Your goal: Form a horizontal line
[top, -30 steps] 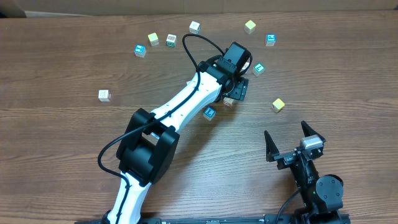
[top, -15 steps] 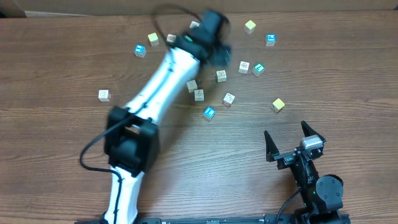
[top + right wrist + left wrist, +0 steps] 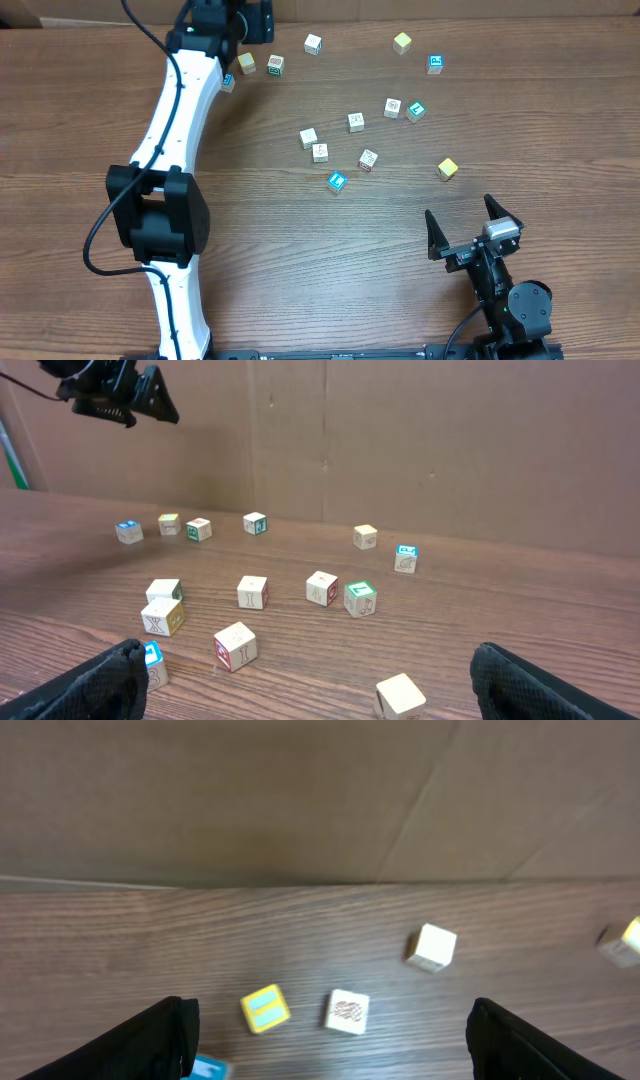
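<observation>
My left hand point(image 3: 254, 20) has swung off the middle cubes point(image 3: 319, 152) to the worktop point(image 3: 90, 150)'s far edge, spread and empty; cardboard wall point(image 3: 300, 800) ahead, yellow cube point(image 3: 265, 1010) just beneath it.

A brown wooden table point(image 3: 90, 220) carries scattered small printed wooden cubes. Near the far edge, left of centre, a blue-faced cube point(image 3: 228, 83), a yellow cube point(image 3: 246, 63) and a green-printed white cube point(image 3: 275, 65) lie in a loose row. A blue-green-printed white cube point(image 3: 313, 43) sits to their right. The left fingers point(image 3: 262, 20) hang above the far edge, behind this row. Toward the far right corner lie a pale yellow cube point(image 3: 402, 42) and a blue-framed cube point(image 3: 435, 64). Mid-table spreads a cluster of seven cubes point(image 3: 355, 122). Another yellow cube point(image 3: 447, 169) lies to its right, beyond the right fingers point(image 3: 436, 240) at the near edge.
</observation>
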`<state>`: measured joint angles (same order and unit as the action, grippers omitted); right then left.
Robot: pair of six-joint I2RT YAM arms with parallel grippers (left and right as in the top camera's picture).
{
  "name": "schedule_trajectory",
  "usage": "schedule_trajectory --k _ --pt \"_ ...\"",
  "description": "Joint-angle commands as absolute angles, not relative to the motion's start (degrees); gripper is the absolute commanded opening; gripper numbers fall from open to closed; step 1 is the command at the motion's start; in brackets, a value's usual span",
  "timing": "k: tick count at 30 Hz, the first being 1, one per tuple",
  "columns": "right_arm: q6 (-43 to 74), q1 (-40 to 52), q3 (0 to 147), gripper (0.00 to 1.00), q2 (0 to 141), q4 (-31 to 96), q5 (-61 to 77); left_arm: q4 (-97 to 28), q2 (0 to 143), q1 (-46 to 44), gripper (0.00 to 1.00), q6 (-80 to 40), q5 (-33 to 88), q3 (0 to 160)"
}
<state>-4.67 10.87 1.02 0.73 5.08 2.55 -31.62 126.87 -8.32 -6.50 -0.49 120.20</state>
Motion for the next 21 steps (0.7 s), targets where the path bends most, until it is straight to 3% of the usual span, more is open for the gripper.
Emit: schedule_trajectory --k 1,7,21 --pt "-4.32 10.81 0.45 1.0 0.12 4.67 2.44 -31.05 129.84 -7.53 0.83 0.6 3.31 119.61" --pt "-4.34 10.81 0.45 1.0 0.12 4.67 2.44 -30.52 135.7 -7.42 0.9 5.63 3.22 119.61" --pt "-4.32 10.81 0.45 1.0 0.12 4.67 2.44 -29.54 142.21 -7.09 0.91 8.64 2.37 119.61"
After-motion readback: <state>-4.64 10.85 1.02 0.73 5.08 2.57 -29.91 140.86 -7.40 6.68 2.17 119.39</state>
